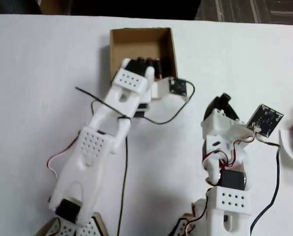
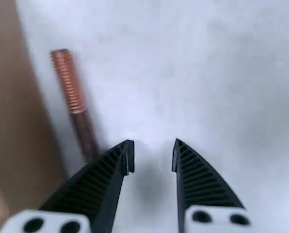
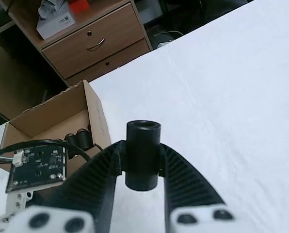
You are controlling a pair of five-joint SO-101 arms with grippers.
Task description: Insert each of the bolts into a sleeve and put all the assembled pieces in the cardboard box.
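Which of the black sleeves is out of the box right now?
The sleeve clamped upright in the right tool, open end up, above the table. The other sleeves sit inside the cardboard box.

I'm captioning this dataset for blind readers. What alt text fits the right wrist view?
The right gripper clamps a black sleeve upright over the white table. Beyond it stands an open cardboard box with dark pieces inside, and a wooden drawer unit farther back.
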